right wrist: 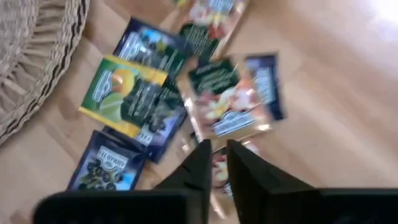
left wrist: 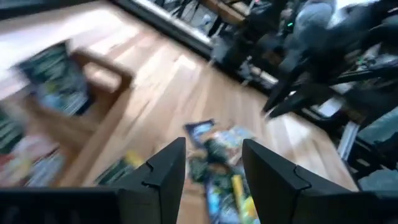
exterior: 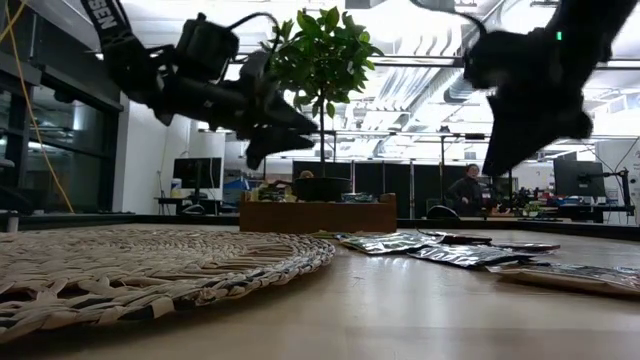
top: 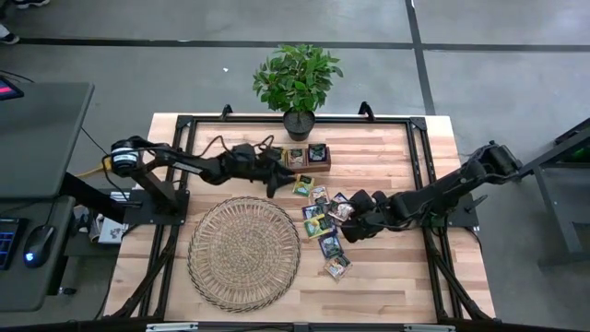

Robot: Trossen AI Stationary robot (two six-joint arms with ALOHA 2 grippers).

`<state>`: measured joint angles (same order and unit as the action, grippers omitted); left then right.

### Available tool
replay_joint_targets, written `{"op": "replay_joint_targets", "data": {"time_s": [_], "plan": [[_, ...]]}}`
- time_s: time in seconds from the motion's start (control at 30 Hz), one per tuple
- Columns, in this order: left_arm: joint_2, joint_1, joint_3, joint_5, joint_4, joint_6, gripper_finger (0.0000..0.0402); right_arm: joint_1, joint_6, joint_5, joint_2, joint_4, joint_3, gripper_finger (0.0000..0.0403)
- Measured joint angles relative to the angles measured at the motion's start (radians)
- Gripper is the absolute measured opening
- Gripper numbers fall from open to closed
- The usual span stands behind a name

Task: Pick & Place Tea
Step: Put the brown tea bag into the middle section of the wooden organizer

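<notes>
The tea sachets (top: 323,221), yellow-green, navy and pale, lie scattered on the table (top: 387,277) to the right of the wicker mat (top: 244,251) and in front of the wooden tray (top: 307,158). The right gripper (top: 348,219) reaches low over them, fingers nearly together; whether it pinches one is unclear. The left gripper (top: 277,178) hangs beside the tray, fingers apart, holding nothing.

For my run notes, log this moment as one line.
left hand: open, above sachets by wooden tray | right hand: nearly closed over tea sachets | wicker mat: no sachets
</notes>
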<state>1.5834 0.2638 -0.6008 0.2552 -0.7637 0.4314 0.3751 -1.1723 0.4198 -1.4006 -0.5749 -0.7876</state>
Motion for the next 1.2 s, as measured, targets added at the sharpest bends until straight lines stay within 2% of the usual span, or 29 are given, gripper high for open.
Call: {"op": "replay_joint_targets", "data": {"time_s": [0.1, 0.23, 0.4, 0.77, 0.9, 1.2], "plan": [[0.034, -0.039, -0.037, -0.005, 0.006, 0.018, 0.0156, -0.009, 0.005, -0.020, -0.001, 0.193, 0.101, 0.0005], [0.116, -0.079, -0.109, 0.002, 0.015, 0.022, 0.0156, -0.022, -0.024, 0.002, -0.001, 0.360, 0.201, 0.0003], [0.208, -0.095, -0.210, 0.025, 0.067, 0.049, 0.0156, -0.049, -0.001, -0.033, -0.001, 0.505, 0.281, 0.0002], [0.350, -0.096, -0.414, 0.118, 0.229, 0.123, 0.0156, -0.103, 0.007, -0.071, -0.001, 0.545, 0.327, 0.0001], [0.385, -0.097, -0.459, 0.128, 0.321, 0.143, 0.0156, -0.125, 0.030, -0.106, -0.001, 0.541, 0.327, 0.0000], [0.474, -0.111, -0.542, 0.170, 0.381, 0.275, 0.0156, -0.174, 0.025, -0.174, 0.000, 0.481, 0.326, 0.0000]]}}
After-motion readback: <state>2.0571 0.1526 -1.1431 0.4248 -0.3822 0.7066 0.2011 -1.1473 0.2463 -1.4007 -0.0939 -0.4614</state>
